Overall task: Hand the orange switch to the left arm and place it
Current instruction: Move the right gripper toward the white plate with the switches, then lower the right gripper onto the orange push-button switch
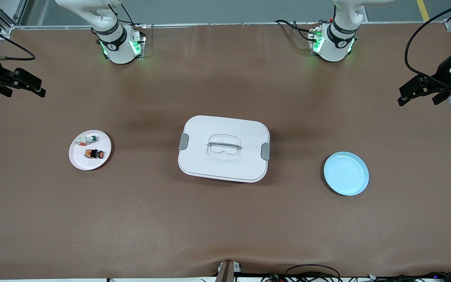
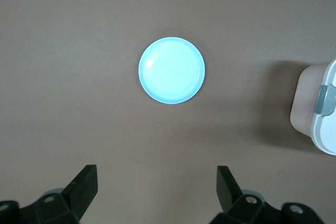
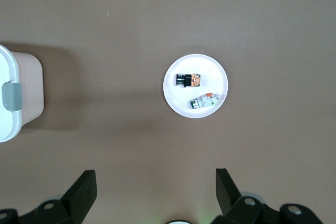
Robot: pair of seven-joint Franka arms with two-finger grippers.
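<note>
Front view: orange switch (image 1: 96, 154) on pink plate (image 1: 80, 162), apparently untouched; both grippers, right (image 1: 25, 87) and left (image 1: 419, 91), held spread and empty. Descent to be centred, box (image 1: 224, 148) cleared.

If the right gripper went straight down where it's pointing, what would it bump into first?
Probably just the bare brown table. The right gripper hangs open, pointing down, with the pink plate a little ahead of its fingers, though depth is hard to judge.

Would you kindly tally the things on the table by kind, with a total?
Plates: 2, pink plate and light-blue plate
Small parts: 2, orange switch and white-and-green part
Boxes: 1, white box
Total: 5
</note>
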